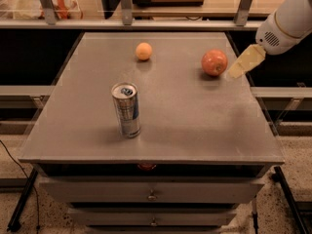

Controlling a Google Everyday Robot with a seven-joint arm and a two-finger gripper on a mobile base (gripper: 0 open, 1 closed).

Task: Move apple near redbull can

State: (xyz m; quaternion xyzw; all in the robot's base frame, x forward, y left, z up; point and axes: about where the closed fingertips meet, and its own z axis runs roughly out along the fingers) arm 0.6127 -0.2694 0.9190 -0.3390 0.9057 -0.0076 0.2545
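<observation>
A rounded white arm (292, 16) with a dotted vent (272, 39) is tipped by a pale yellow gripper (240, 67), seen at the upper right.

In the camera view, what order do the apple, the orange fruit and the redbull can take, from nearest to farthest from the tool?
The tool hangs at the right edge of the table.
1. apple, just left of the tool, right rear.
2. orange fruit, rear, near the middle.
3. redbull can, front left, upright.
</observation>
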